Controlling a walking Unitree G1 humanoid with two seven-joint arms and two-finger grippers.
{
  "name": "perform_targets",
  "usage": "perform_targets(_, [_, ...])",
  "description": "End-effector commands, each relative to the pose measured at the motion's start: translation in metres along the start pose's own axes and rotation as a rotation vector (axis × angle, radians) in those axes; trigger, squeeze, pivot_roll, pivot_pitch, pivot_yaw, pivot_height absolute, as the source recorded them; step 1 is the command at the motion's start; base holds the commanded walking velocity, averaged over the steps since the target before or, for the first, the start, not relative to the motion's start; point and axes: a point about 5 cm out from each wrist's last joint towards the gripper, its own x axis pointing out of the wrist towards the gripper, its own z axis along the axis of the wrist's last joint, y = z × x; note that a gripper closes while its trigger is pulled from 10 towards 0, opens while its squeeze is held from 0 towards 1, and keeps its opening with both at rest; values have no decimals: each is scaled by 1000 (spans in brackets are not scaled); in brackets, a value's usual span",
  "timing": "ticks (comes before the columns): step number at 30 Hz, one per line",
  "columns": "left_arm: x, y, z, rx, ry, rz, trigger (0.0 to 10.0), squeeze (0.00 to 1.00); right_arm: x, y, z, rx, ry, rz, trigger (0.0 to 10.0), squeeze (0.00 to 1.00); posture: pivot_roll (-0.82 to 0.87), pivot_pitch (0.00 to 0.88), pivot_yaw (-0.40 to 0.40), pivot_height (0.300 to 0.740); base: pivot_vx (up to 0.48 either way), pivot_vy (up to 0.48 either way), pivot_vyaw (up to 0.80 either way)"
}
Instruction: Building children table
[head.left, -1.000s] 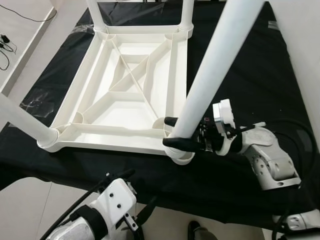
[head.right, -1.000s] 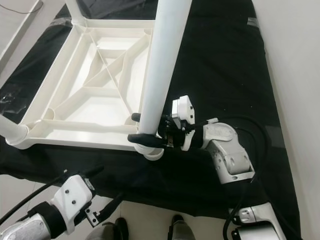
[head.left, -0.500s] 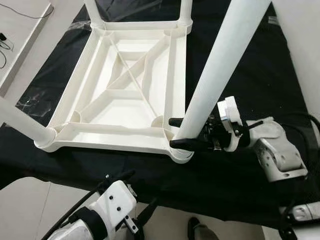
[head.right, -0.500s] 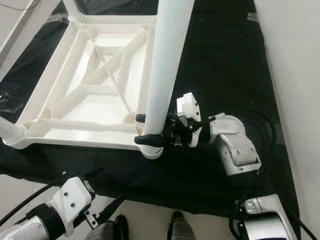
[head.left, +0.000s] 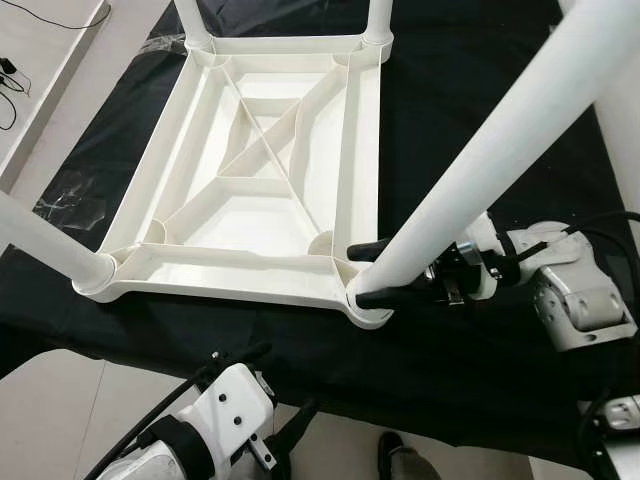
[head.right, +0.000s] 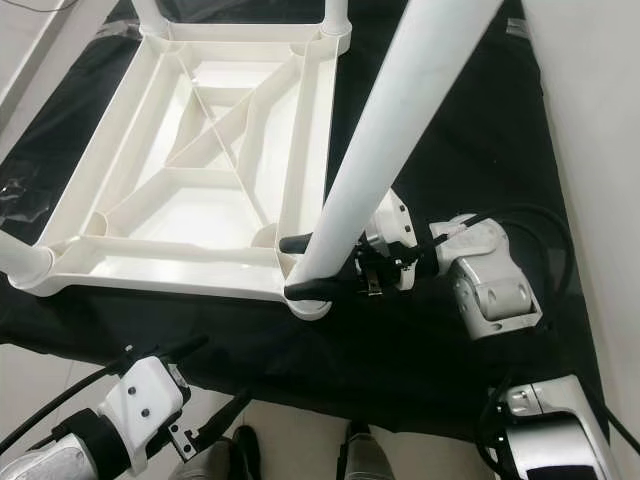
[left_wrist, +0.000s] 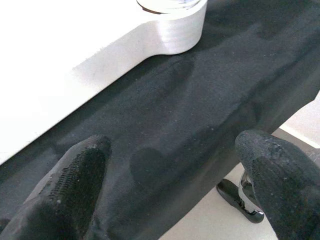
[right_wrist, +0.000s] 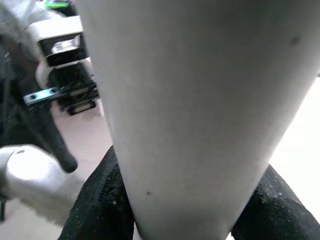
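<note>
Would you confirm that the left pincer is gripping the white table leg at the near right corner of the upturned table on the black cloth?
Not quite: it is the right pincer that grips the white table leg there, as the left eye view shows. The left pincer hovers open over the black cloth. The rest is correct.

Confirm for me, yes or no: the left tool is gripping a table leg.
No, the left tool hangs open over the black cloth, holding nothing.

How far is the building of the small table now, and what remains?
Done: the upside-down table top on the black cloth has legs in three corners, like the near left leg. In hand: the right hand is clamped on the fourth leg, tilted in its socket. Left: straighten it, then turn the table over. The left hand is open.
</note>
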Motion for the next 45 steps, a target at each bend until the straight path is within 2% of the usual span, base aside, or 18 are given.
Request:
perform_targets(1, [-2,-5,-4,7,26,-21,10000,0,5,15,-26,103,113,118,10000,0,40,380,72,740,0,0,0])
perform_targets(7, [-2,-5,-5,6,26,-19,10000,0,4,10,-22,86,130,145,10000,0,36,375,67,740,0,0,0])
perform_targets(8, [-1,-6,-5,4,25,-19,10000,0,2,3,-14,72,105,138,10000,0,34,369,63,740,0,0,0])
perform_targets(11, [-1,-6,-5,3,25,-19,10000,0,1,0,-9,68,85,135,10000,0,32,368,63,740,0,0,0])
perform_targets(17, [0,-6,-5,2,23,-19,10000,0,1,-1,-6,55,96,150,10000,0,29,364,62,740,0,0,0])
perform_targets(24, [2,-6,-5,2,19,-15,10000,0,1,-9,10,-7,117,178,10000,0,26,365,57,740,0,0,0])
perform_targets(28, [3,-6,-5,2,18,-13,10000,0,3,-9,19,-20,88,201,10000,0,25,365,54,740,0,0,0])
perform_targets(29, [3,-5,-5,3,16,-11,10000,0,5,-12,27,-16,17,195,10000,0,23,366,52,740,0,0,0])
perform_targets(33, [4,-5,-5,3,15,-10,10000,0,5,-13,30,-11,-8,193,10000,0,23,366,52,740,0,0,0])
perform_targets(36, [4,-5,-5,2,14,-8,10000,0,4,-16,36,5,-72,188,10000,0,19,364,48,740,0,0,0])
perform_targets(38, [4,-5,-5,2,14,-8,10000,0,4,-16,36,5,-72,188,10000,0,19,364,48,740,0,0,0])
perform_targets(40, [6,-4,-5,2,11,-5,10000,0,3,-18,38,25,-120,179,10000,0,17,364,45,740,0,0,0])
perform_targets(42, [7,-4,-5,3,9,-2,10000,0,5,-17,26,37,-58,159,10000,0,16,363,41,740,0,0,0])
perform_targets(45, [7,-4,-5,3,9,-2,10000,0,5,-17,26,37,-58,159,10000,0,16,363,41,740,0,0,0])
